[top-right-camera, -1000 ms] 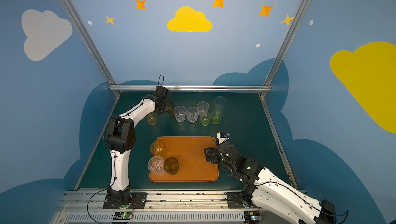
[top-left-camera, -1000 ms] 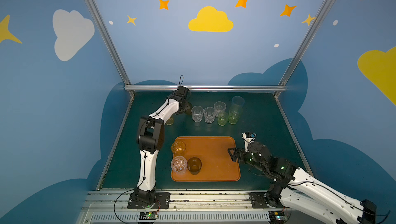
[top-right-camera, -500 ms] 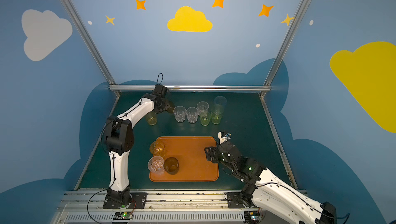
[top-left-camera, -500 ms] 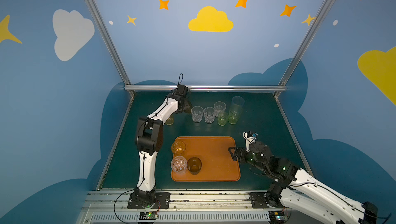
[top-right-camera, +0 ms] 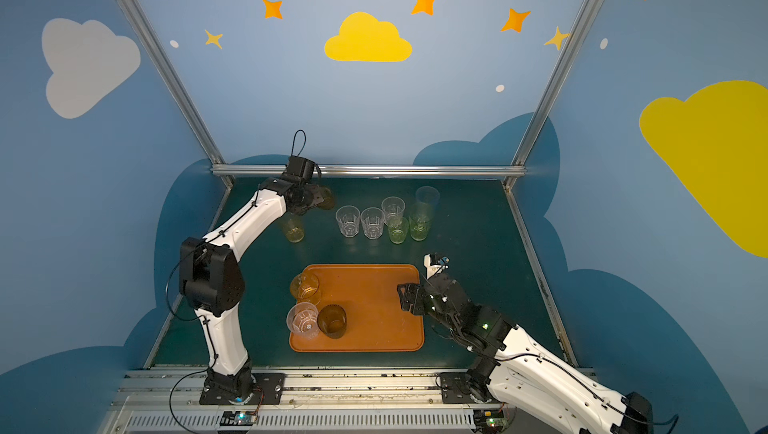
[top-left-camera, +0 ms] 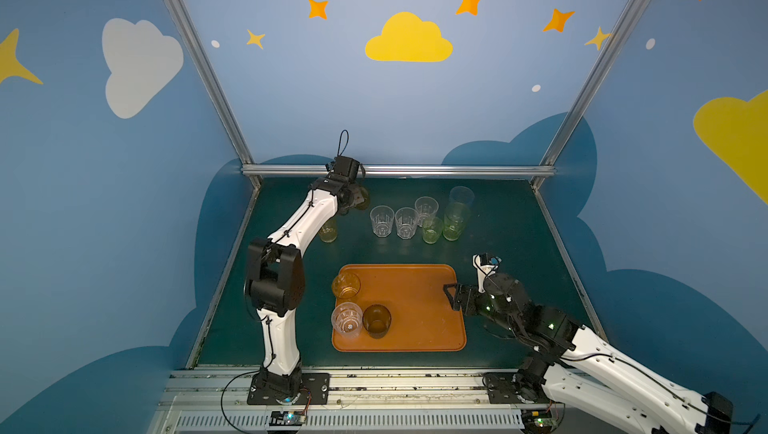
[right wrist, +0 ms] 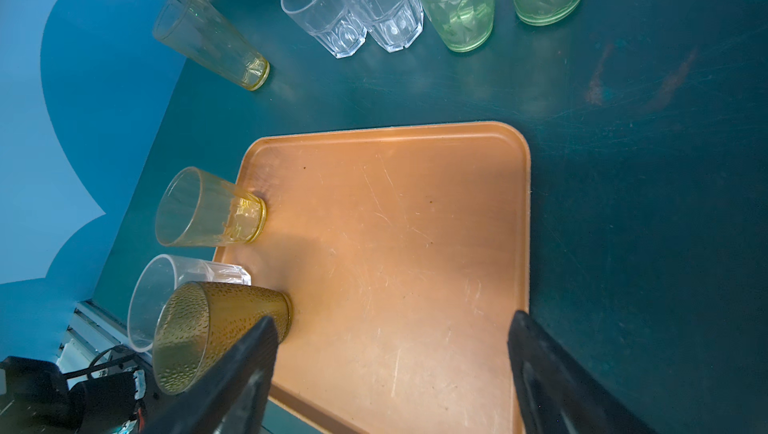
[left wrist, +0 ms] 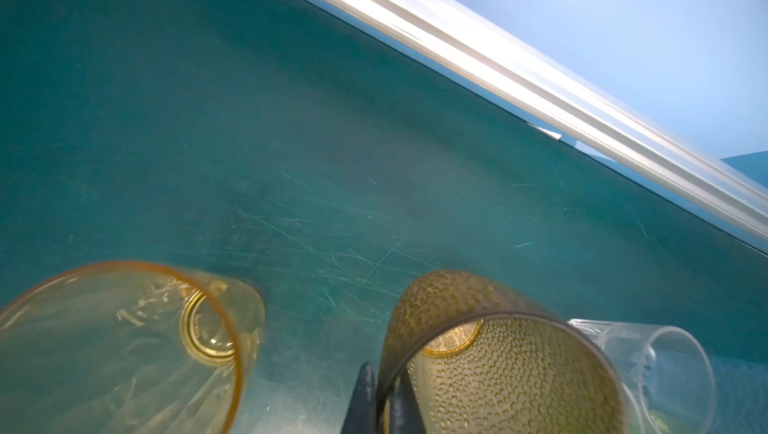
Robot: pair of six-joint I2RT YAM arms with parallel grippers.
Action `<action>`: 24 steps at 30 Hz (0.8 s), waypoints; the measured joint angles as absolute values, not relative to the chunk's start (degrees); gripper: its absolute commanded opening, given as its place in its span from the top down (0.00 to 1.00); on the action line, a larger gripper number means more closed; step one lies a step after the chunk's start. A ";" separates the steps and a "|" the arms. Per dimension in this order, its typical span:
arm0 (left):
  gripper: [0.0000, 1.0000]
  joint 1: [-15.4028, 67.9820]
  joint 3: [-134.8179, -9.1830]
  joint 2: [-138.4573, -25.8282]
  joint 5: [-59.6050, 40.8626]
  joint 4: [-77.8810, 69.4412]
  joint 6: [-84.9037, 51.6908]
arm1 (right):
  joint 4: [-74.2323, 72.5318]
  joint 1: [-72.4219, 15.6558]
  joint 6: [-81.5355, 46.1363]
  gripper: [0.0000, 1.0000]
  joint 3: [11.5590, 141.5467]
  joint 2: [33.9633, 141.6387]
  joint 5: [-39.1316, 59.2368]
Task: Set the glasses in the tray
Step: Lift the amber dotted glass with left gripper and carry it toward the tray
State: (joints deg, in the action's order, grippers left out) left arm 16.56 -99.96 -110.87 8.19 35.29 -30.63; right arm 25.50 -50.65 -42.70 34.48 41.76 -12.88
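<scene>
My left gripper (left wrist: 382,405) is shut on the rim of a dark amber dimpled glass (left wrist: 498,369), one finger inside and one outside. It holds the glass tilted at the back left of the table (top-left-camera: 362,199) (top-right-camera: 326,200). The orange tray (top-left-camera: 415,286) (right wrist: 395,224) carries an amber glass (top-left-camera: 345,285), a clear glass (top-left-camera: 347,320) and a dark brown glass (top-left-camera: 376,320) along its left side. My right gripper (right wrist: 390,320) (top-left-camera: 452,297) hangs open and empty over the tray's right edge.
Standing on the table behind the tray are a yellow glass (top-left-camera: 328,230), three clear tumblers (top-left-camera: 381,221), a short green one (top-left-camera: 432,229), a tall green one (top-left-camera: 455,220) and a tall greyish one (top-left-camera: 461,197). A metal rail (top-left-camera: 395,170) runs along the back edge.
My left gripper has risen with the dark amber glass in it. The right arm has barely moved.
</scene>
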 measured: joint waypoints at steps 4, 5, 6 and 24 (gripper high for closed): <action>0.96 16.80 -96.62 -107.33 8.03 34.35 -30.57 | 25.47 -50.63 -43.09 0.14 34.57 41.82 -12.82; 0.96 16.86 -95.77 -106.45 8.03 34.26 -30.52 | 25.47 -50.59 -43.27 0.14 34.57 41.87 -12.82; 0.96 16.95 -95.07 -105.67 8.03 34.09 -30.50 | 25.47 -50.57 -43.35 0.14 34.59 41.89 -12.80; 0.96 20.71 -86.19 -92.66 8.08 32.42 -30.22 | 24.01 -50.04 -44.91 0.14 34.61 41.91 -10.07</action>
State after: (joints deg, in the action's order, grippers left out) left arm 20.71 -86.19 -92.66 8.08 32.42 -30.22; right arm 24.01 -50.04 -44.91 34.61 41.91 -10.07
